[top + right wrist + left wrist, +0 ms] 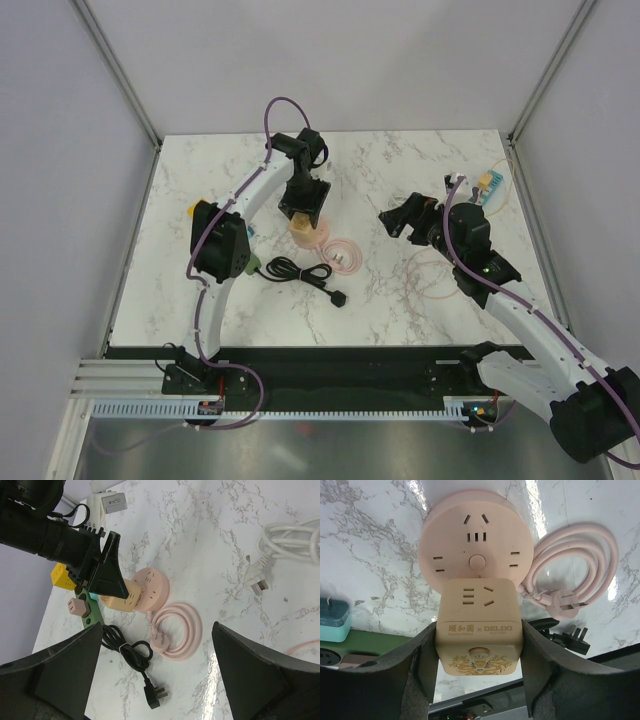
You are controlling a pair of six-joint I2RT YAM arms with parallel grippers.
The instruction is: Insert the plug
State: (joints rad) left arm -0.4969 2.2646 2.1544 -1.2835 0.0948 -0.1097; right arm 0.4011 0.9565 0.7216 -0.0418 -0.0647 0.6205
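Peach-coloured and boxy, the cube adapter (479, 605) sits clamped between the two fingers of the left gripper (479, 652), squeezed by its side walls, which leaves its socket face and whatever pins it carries free. It hangs low over the left edge of the round pink socket hub (475, 540) on the marble table (400, 170). From where I stand it looks tilted against the hub, though I can't tell whether any pins have found their slots. The hub's own pink cord (575, 565) lies coiled just beside it, out of the way, with a black cord (295, 270) nearer the arms. The right gripper (157, 645) waits well apart with its fingers spread wide and nothing in them, I'd guess ready to steady the hub if it slides.
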